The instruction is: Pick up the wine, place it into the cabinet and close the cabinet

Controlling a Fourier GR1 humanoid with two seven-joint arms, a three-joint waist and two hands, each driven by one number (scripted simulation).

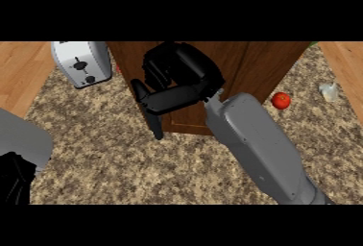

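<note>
Right hand (pixel 177 79) sits over the wooden cabinet (pixel 245 67), fingers curled round something dark — I can't tell if it's the wine, no bottle shows elsewhere. Cabinet lies directly under it; left hand (pixel 14 178) rests low-left, well apart — can't read it.

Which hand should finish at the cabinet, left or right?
Right. The right hand is already up at the wooden cabinet, fingers curled. The left hand sits low at the view's left edge, far from it. The wine isn't visible.
</note>
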